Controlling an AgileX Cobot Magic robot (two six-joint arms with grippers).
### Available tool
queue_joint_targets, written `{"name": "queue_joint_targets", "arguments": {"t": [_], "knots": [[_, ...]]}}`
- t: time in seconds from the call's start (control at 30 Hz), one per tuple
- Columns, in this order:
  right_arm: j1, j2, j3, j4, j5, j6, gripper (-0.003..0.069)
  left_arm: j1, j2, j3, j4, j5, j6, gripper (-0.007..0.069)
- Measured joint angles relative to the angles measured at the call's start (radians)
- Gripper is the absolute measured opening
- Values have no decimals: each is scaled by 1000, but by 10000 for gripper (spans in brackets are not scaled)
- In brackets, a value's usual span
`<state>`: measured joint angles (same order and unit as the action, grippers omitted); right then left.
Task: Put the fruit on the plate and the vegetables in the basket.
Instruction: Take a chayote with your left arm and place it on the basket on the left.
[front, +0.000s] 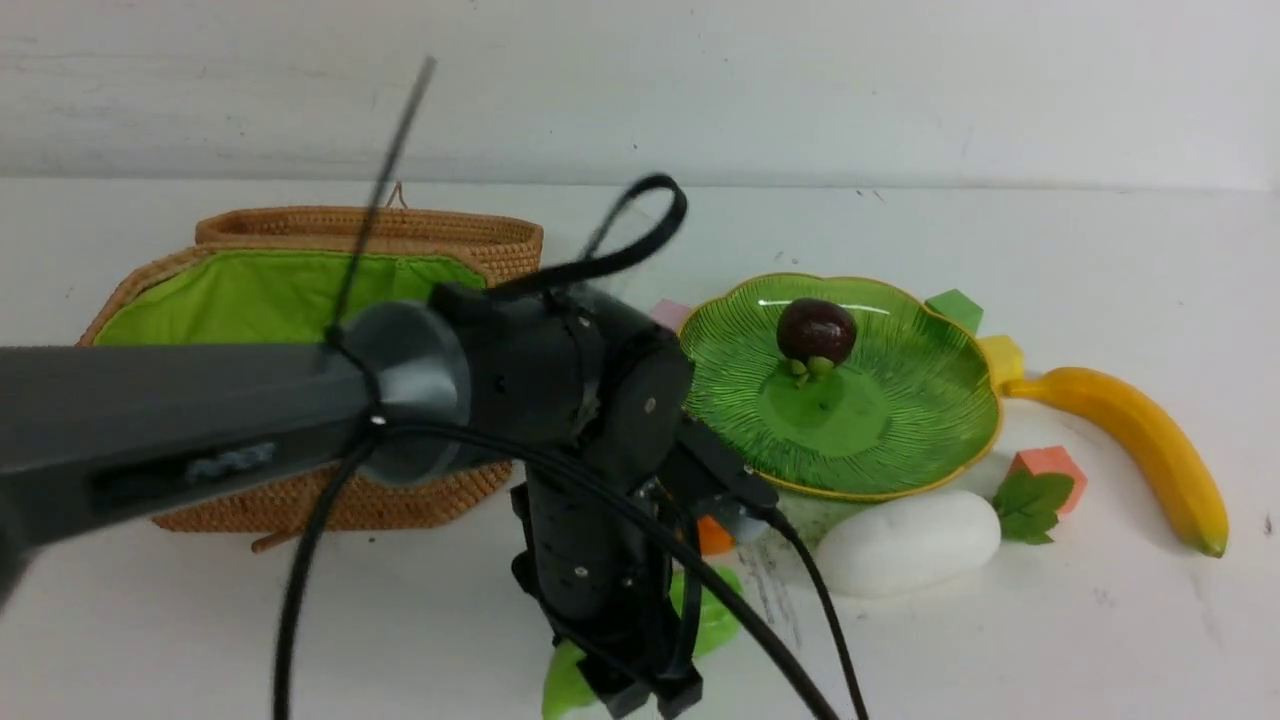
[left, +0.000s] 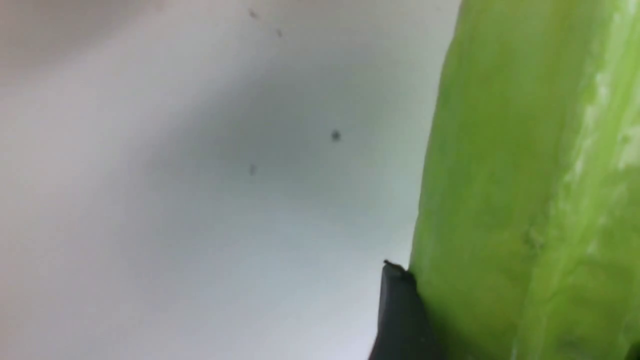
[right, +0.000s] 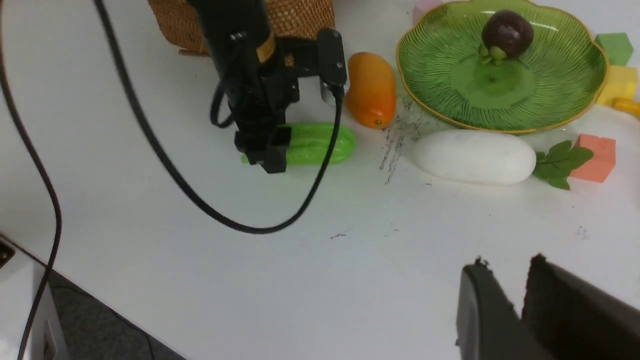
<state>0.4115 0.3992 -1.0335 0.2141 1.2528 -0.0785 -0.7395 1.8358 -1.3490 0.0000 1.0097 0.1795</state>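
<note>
Your left gripper (right: 265, 154) is down near the middle of the gourd (right: 320, 142) on the table (right: 350, 250); you cannot tell if it is clamped.

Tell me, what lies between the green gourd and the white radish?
Between gourd and radish, only bare table with dark scuff marks, seen in the right wrist view.

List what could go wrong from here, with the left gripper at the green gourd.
1. The left gripper sits near the middle of the gourd, both ends sticking out; lifted, the gourd may tilt or slip out.
2. The mango lies close beside that arm's wrist; a swing toward the plate may knock it.
3. The arm's black cable loops low over the table and may snag the gourd.
</note>
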Motion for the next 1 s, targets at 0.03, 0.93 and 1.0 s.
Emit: {"name": "queue_joint_targets", "arguments": {"t": [0.03, 0.93, 1.0], "knots": [[0, 0, 0, 0, 0, -1, 139, -5, -46, 1, 13, 10, 0, 426], [0, 0, 0, 61, -413, -27, 149, 494, -280, 2, 501, -291, 54, 659], [0, 0, 0, 64, -409, -27, 149, 494, -281, 2, 498, -291, 53, 652]]}}
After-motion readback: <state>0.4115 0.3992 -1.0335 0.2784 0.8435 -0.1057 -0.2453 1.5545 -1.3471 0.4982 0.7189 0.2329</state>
